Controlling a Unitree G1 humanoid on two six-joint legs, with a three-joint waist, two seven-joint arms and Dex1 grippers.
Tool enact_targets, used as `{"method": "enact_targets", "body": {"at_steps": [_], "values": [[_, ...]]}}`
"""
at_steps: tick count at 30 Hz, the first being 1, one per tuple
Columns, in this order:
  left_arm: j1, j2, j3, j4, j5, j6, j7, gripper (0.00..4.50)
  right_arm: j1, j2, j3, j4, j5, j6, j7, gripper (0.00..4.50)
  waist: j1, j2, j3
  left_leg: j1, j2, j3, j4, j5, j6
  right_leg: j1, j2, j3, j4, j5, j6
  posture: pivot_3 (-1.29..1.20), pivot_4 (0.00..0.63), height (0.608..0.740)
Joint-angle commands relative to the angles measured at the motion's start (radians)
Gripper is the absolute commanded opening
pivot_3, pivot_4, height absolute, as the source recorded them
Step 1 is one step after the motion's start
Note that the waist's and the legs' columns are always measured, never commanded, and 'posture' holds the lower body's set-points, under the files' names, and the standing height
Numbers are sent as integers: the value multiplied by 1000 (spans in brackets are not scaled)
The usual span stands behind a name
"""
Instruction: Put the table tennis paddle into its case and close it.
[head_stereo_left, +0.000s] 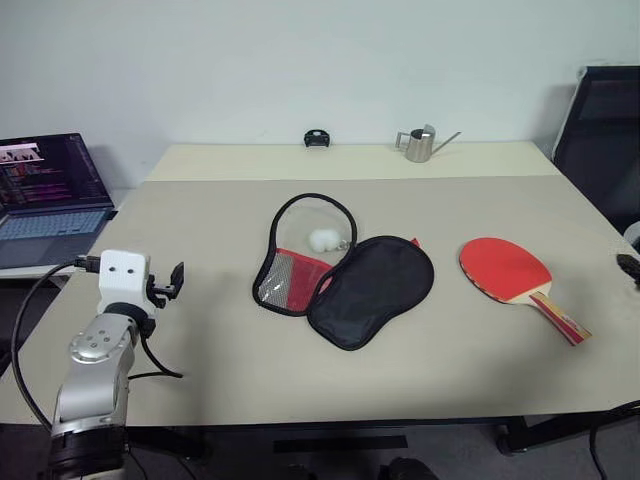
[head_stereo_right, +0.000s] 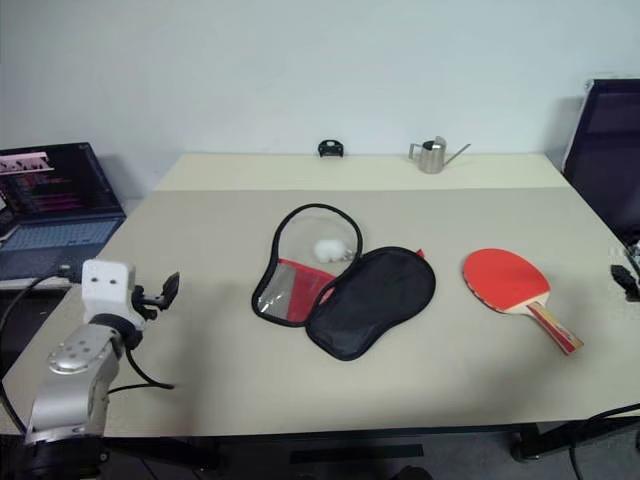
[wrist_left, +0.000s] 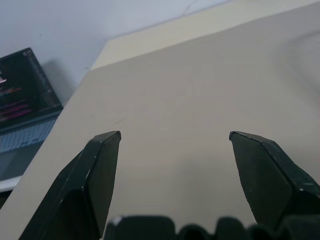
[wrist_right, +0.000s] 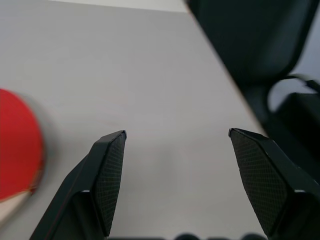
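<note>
Black fingers of the left gripper (wrist_left: 175, 137) are standing wide apart, holding nothing, above the bench (head_stereo_left: 200, 360) near its left edge. Fingers of the right gripper (wrist_right: 177, 135) are gaping empty beside the table tennis paddle (head_stereo_left: 515, 278), which is lying right of the case (head_stereo_left: 345, 270). Further back, a metal watering can (head_stereo_left: 420, 145) is sitting.

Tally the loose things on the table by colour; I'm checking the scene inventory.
Red and black: 2, the case and the table tennis paddle
Silver: 1, the small metal jug
Black: 1, a small ring-shaped object
Total: 4
</note>
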Motion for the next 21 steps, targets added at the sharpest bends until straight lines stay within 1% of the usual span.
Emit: {"method": "enact_targets", "body": {"at_steps": [1,4,10,13,15,21], "values": [[-24,41,13,27,15,-53,-14,3810,20,-5,-14,-77,21,1,18,3585,0,0,0,0,0,0,0,0,0,0,0,0,0,0,0,0,150,740],[-32,59,8,60,32,-78,-14,3810,44,-3,2,-111,9,8,34,3585,1,0,0,0,0,0,0,0,0,0,0,0,0,0,0,0,150,740],[-45,72,6,77,15,-95,-58,3810,57,11,5,-233,19,56,69,3585,1,0,0,0,0,0,0,0,0,0,0,0,0,0,0,0,150,740],[-68,76,-29,102,9,-114,-125,3810,74,48,28,-410,38,121,103,3585,0,0,0,0,0,-1,0,0,0,0,0,-1,1,0,0,0,150,740],[-88,68,-51,95,-22,-121,-188,3810,100,75,43,-558,62,204,117,3585,0,0,0,0,0,-1,0,0,0,0,0,-1,1,0,0,0,150,740],[-150,45,-96,66,-122,-102,-340,3810,163,136,65,-958,188,559,108,3585,6,0,0,-2,0,-2,0,0,0,-1,-1,-2,0,0,0,0,150,740]]}}
